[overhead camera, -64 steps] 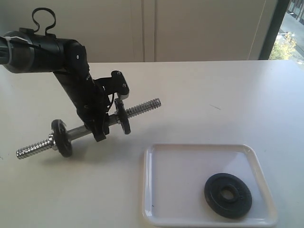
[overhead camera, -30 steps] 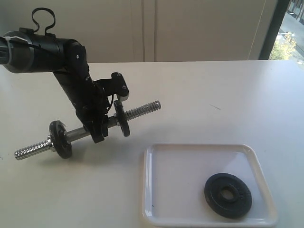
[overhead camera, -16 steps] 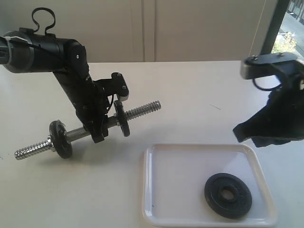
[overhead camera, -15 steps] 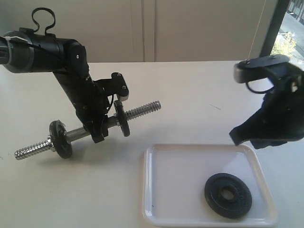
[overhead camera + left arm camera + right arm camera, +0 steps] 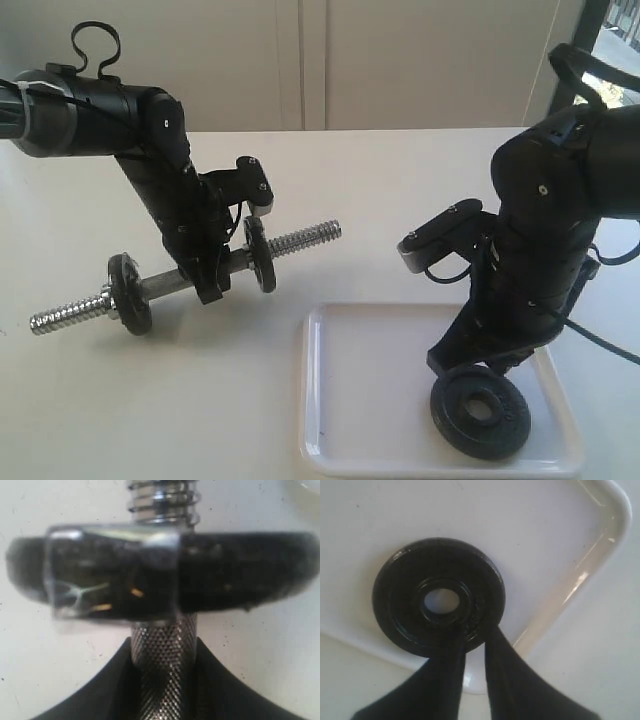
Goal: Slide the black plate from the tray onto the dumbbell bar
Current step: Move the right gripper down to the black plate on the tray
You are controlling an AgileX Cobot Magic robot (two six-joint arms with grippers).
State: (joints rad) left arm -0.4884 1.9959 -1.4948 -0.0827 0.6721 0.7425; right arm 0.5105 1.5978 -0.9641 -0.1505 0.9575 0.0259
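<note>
The black plate (image 5: 480, 410) lies flat in the white tray (image 5: 365, 370), near its front right corner. My right gripper (image 5: 470, 365) reaches down to the plate's rim. In the right wrist view the plate (image 5: 440, 601) shows its centre hole, and the right gripper (image 5: 472, 632) is narrowly open, with both tips over the plate's edge. My left gripper (image 5: 210, 280) is shut on the middle of the dumbbell bar (image 5: 300, 238) and holds it tilted above the table. Close up, the left gripper (image 5: 164, 680) clamps the knurled bar (image 5: 164, 650).
Two smaller black discs (image 5: 129, 292) (image 5: 260, 255) sit on the bar on either side of the left gripper; one disc (image 5: 225, 570) fills the left wrist view. The tray rim (image 5: 600, 545) curves close to the plate. White table (image 5: 400, 180) lies all around.
The right arm has come in from the right and dropped over the tray, down to the plate. The left arm and the bar have stayed put.
</note>
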